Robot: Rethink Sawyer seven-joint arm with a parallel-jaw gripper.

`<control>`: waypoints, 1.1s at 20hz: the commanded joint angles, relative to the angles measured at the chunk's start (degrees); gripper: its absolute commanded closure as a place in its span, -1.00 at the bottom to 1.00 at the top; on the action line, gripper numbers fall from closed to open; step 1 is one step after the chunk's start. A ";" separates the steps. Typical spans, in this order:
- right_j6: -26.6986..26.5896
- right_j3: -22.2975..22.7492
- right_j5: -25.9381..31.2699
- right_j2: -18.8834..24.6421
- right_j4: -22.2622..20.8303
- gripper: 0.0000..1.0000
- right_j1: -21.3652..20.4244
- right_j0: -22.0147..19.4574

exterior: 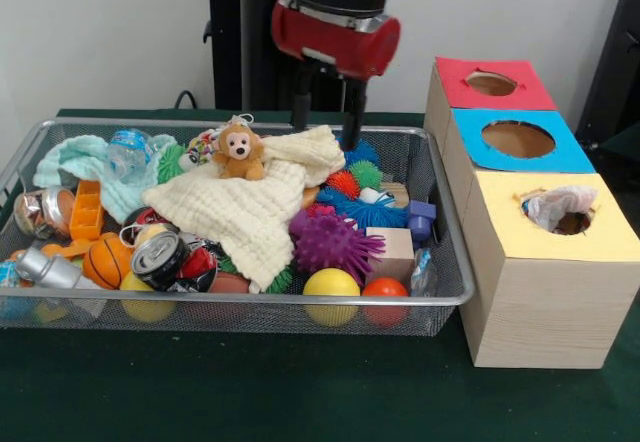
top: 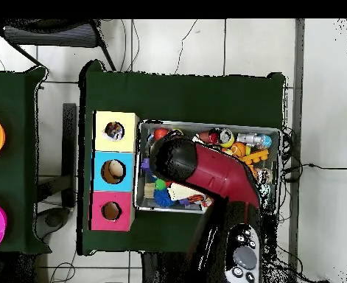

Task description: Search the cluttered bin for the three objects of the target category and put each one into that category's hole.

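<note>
a: gripper?
b: hanging over the right half of the wire bin, two dark fingers spread apart with nothing between them, tips just above the cream cloth. hidden under the red arm in the overhead view.

a: inside the bin?
b: heaped full. small brown plush monkey sitting on the cream cloth; pale green cloth at the left with a clear plastic bottle on it. purple spiky ball near the front, blue spiky ball behind it, yellow ball and red ball against the front wall. crushed can, little basketball, orange block toward the left.

a: holes?
b: three boxes in a row just beside the bin: red top, blue top, yellow top. something white and crumpled poking from the yellow one's hole.

a: any writing or brand?
b: none legible; can and bottle labels too small to read.
</note>
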 commanded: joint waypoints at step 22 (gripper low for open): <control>0.35 16.15 -2.45 10.40 -16.57 -1.00 1.79 -16.27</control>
